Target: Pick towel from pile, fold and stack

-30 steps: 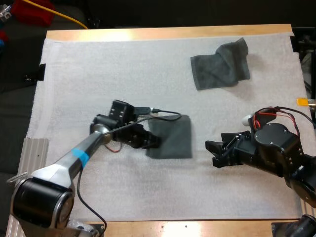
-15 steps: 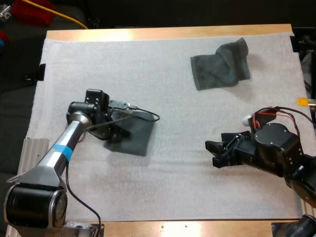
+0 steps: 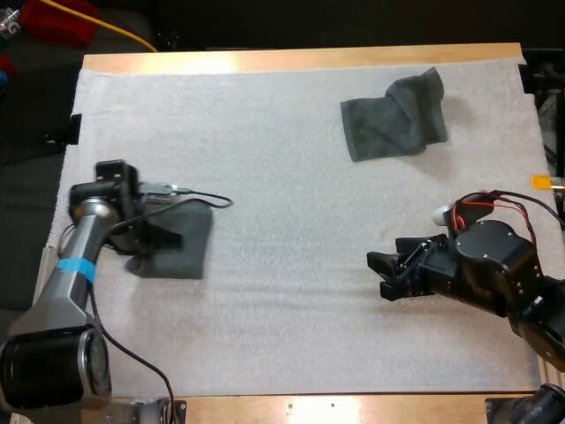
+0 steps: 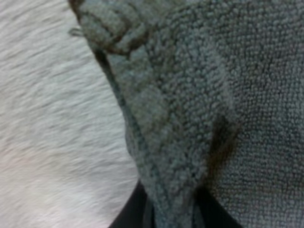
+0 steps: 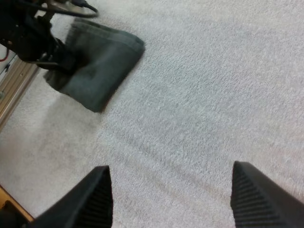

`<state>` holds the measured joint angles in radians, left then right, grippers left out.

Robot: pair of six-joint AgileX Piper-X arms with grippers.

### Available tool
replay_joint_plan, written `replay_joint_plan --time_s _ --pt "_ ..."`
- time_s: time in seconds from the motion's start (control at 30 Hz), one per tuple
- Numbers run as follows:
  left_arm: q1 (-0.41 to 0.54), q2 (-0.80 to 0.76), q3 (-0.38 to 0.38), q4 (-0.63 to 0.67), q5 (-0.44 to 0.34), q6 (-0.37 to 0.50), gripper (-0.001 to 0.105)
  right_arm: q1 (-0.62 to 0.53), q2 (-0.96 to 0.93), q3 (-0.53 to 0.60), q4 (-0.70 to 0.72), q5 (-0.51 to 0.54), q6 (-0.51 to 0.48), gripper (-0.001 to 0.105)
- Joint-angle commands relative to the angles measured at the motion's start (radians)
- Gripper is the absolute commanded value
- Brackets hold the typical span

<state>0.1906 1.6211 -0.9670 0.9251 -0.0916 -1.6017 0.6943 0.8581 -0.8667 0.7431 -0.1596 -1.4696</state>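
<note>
Readable text, labels, brands, numbers, signs: none found. Nothing legible on any surface seen.
</note>
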Motion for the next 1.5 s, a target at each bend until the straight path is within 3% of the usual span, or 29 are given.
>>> replay_joint_plan --time_s 0.0,0.13,0.33,0.5,0.57,0.8,0.97,1.07,1.47 --pt "0.028 -0.014 -0.005 0.011 -0.025 -0.016 0.007 -0.002 -0.008 -0.006 -0.006 -0.001 -0.015 0.054" --pt "0.083 -0.014 -0.005 0.006 0.001 -0.015 0.01 -0.002 -0.008 -0.006 -0.006 -0.001 -0.023 0.054" --pt "0.092 -0.014 -0.005 -0.02 0.028 -0.009 0.03 -0.002 -0.008 -0.006 -0.006 -0.001 -0.023 0.054" --pt "0.092 -0.014 -0.005 -0.021 0.029 -0.012 0.066 -0.002 -0.008 -0.006 -0.006 -0.001 -0.023 0.054" --pt "0.092 -0.019 -0.008 -0.011 0.03 -0.012 0.072 -0.002 -0.008 -0.006 -0.006 -0.001 -0.023 0.054" --pt "0.092 -0.134 -0.03 -0.007 0.061 -0.014 0.07 -0.002 -0.008 -0.006 -0.006 0.001 -0.027 0.054" --pt "0.089 -0.252 -0.033 -0.001 0.224 -0.014 0.07 -0.002 -0.008 -0.006 -0.006 0.001 -0.067 0.054" --pt "0.072 -0.323 -0.033 -0.001 0.265 -0.014 0.07 -0.002 -0.008 -0.006 -0.006 0.005 -0.097 0.054" --pt "-0.117 -0.545 -0.033 0.053 0.276 -0.023 0.07 -0.012 -0.008 -0.006 0.063 0.16 -0.083 0.054"
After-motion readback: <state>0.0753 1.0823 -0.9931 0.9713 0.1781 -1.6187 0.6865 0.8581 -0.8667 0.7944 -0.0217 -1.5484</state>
